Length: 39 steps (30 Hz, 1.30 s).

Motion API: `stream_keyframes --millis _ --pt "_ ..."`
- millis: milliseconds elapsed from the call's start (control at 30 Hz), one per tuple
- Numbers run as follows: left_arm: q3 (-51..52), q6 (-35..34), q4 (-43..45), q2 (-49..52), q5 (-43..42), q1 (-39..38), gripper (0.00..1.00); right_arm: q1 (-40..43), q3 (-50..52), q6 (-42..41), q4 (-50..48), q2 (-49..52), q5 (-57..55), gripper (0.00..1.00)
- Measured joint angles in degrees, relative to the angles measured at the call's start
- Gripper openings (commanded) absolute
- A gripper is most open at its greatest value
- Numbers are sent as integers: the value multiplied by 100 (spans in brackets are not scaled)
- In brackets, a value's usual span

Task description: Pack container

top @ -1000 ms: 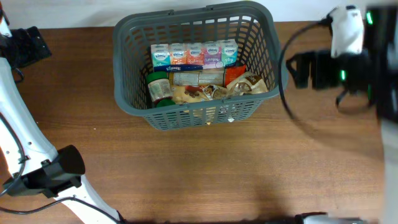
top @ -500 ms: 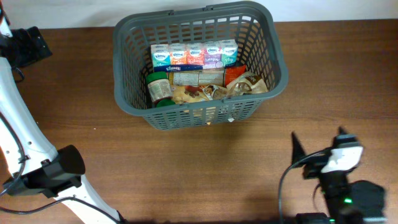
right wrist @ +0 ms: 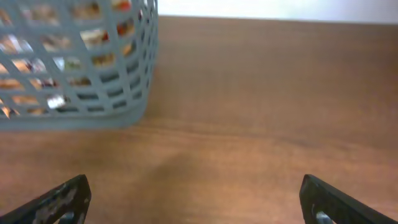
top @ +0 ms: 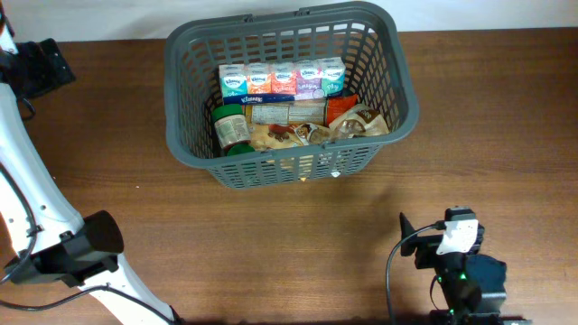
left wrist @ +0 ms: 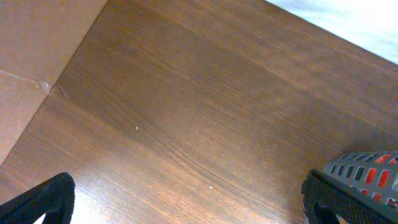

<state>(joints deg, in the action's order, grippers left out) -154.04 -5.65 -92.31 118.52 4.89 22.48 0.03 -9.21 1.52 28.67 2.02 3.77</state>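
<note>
Overhead, the table (top: 271,244) carries the basket (top: 262,171), which sits ahead and left of the right pincer (right wrist: 196,202) and off to the right of the left pincer (left wrist: 186,205). Both pincers are spread wide, gripping nothing. Cartons (top: 283,79) and a jar (top: 231,126) lie inside the basket.

White left arm (top: 25,194) with black joints, black right arm (top: 474,280), white cap (top: 461,233), looping black cable (top: 388,271), black-fingered right gripper (right wrist: 196,199)
</note>
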Motion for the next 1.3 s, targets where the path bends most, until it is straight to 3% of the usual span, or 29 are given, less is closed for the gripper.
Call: stream_keyframes --millis 967,1133,1300 --pt "129 -2 22 -81 2 -31 99 0 87 -2 -42 -111 0 99" --pt "1985 -2 111 -1593 2 -595 99 0 87 -2 -37 -118 0 99" --pt "5241 0 256 -4476 -33 -1652 99 0 87 -2 -52 -138 -2 99"
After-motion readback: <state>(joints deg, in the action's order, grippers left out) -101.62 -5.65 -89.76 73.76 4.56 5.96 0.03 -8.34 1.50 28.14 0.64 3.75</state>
